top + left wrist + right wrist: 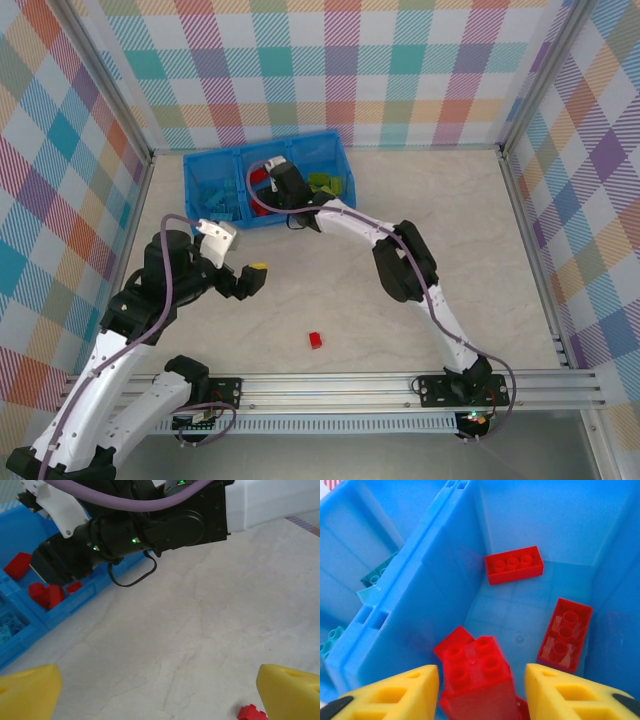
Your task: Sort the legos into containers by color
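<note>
Jaws wide on the left, half open on the right: right gripper (481, 685) over three red bricks (514, 565) in the tray (520, 510), left gripper (160, 692) near one loose red brick (251, 713).

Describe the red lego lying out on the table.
The red lego is a small, glossy plastic brick lying alone on the pale marbled table, toward its near edge and far from the blue tray. Nothing touches it. The left wrist view catches it at the bottom edge, its studs too blurred to count.
</note>
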{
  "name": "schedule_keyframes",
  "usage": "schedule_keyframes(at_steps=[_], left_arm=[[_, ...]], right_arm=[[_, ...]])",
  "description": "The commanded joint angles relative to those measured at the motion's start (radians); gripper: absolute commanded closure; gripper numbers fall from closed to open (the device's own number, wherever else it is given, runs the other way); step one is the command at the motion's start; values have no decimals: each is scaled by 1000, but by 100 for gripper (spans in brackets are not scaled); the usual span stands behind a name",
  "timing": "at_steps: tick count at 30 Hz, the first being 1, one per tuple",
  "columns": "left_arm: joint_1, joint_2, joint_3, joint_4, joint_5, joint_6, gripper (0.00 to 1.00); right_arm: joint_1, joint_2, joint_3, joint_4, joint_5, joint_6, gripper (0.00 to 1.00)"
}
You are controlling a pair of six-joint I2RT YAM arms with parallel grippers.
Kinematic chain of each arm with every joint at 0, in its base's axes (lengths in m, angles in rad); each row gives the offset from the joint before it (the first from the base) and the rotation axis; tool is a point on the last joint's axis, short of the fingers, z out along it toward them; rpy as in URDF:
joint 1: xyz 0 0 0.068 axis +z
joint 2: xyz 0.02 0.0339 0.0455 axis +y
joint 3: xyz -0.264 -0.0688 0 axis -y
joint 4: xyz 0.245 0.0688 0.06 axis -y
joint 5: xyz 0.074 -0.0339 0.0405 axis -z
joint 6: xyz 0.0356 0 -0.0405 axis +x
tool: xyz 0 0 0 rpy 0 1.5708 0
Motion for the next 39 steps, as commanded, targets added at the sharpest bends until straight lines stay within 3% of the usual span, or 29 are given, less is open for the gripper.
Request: schedule_keyframes(at_steps=[1,6,12,18,22,28,33,36,39], left_arm=[[-5,-23,0,23,-66,-33,0],[-5,-39,-54,37,60,57,0],[-5,-61,-94,-4,245,292,0],[-7,-67,-156,-56,410,541,0],[-13,-44,-179,-81,454,645,0],[-50,-23,-217,-108,436,729,0],[-91,-51,-252,-147,383,799,0],[-100,-71,-265,-152,365,813,0],[-101,-79,-272,-158,361,823,0]], right_arm=[[-1,-1,90,-94,9,-33,44],[-4,-154,-84,-55,-8,-12,44],[-3,-526,-504,-61,-90,94,44],[6,-862,-872,-201,-253,273,45],[85,-980,-1013,-352,-264,398,40],[267,-902,-1016,-495,-268,602,30],[369,-723,-921,-580,-238,630,19],[394,-656,-905,-590,-216,627,21],[399,-619,-913,-561,-205,621,37]])
